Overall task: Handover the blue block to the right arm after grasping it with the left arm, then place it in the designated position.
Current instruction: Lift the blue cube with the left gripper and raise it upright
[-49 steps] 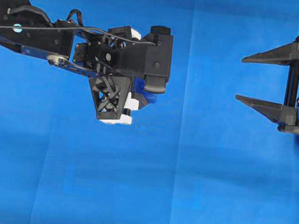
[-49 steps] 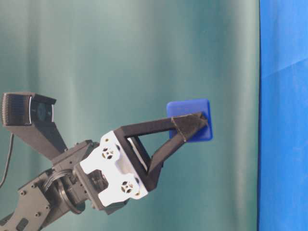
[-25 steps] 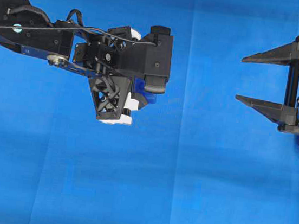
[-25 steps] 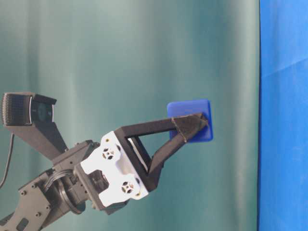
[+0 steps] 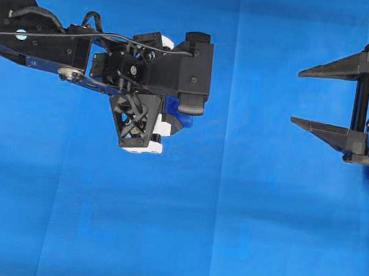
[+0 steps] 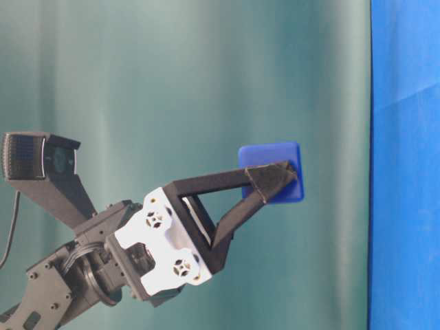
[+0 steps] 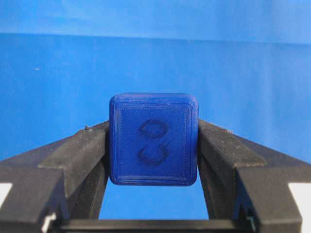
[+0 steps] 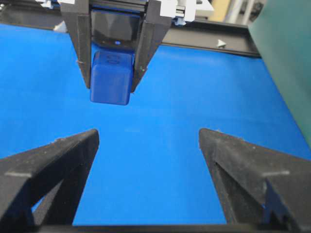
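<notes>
From above, I see my left arm on the left side and my right gripper far off on the right, with bare cloth between them. The block sits between the two fingers of my left gripper, touching both, up in the air above the cloth. From my right wrist view, the block hangs ahead of my right gripper, a little to the left, well apart from it.

A blue cloth covers the surface, faintly creased. A teal-green backdrop fills the table-level view's left and centre.
</notes>
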